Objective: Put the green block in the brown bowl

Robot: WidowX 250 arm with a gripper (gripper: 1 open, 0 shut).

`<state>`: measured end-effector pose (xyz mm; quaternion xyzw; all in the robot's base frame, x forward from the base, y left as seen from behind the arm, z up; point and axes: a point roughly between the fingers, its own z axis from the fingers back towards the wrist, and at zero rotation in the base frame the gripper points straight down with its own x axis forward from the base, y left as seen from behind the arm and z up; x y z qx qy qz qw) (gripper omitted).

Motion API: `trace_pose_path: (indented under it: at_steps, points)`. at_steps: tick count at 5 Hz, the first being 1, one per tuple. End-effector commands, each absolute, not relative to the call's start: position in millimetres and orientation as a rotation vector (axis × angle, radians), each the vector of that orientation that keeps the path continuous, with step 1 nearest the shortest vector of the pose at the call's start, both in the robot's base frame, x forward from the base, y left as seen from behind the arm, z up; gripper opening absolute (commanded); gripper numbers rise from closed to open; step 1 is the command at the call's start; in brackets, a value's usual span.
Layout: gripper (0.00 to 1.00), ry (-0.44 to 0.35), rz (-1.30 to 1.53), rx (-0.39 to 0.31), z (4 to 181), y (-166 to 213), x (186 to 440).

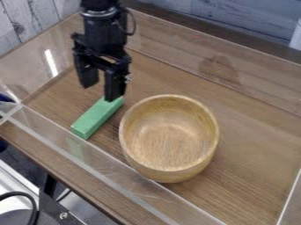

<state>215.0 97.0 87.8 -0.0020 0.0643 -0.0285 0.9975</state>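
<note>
One camera is looking down at an angle from fairly close. It is facing across the wooden counter (235, 70) toward the far wall.

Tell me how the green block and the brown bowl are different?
The green block is a flat, straight bar; the brown bowl is round and hollow. The block is plain bright green; the bowl is light brown wood with visible grain. The block is much smaller; the bowl is the biggest loose thing in view. The block lies right under the robot's open jaws; the bowl sits off to the side. Both rest on the wooden table.
</note>
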Motion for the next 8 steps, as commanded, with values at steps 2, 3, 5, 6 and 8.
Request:
trace_pose_path:
  at_steps: [2,3,5,6,8]
  points:
    - [1.00,0.076,-0.064,0.028,78.2,112,216]
    - [1.00,0.077,-0.066,0.026,65.3,113,217]
    - [1.00,0.076,-0.055,0.020,47.4,114,220]
    - [1.00,0.072,-0.046,0.008,46.5,113,221]
    - [1.00,0.066,-0.028,-0.015,47.1,113,222]
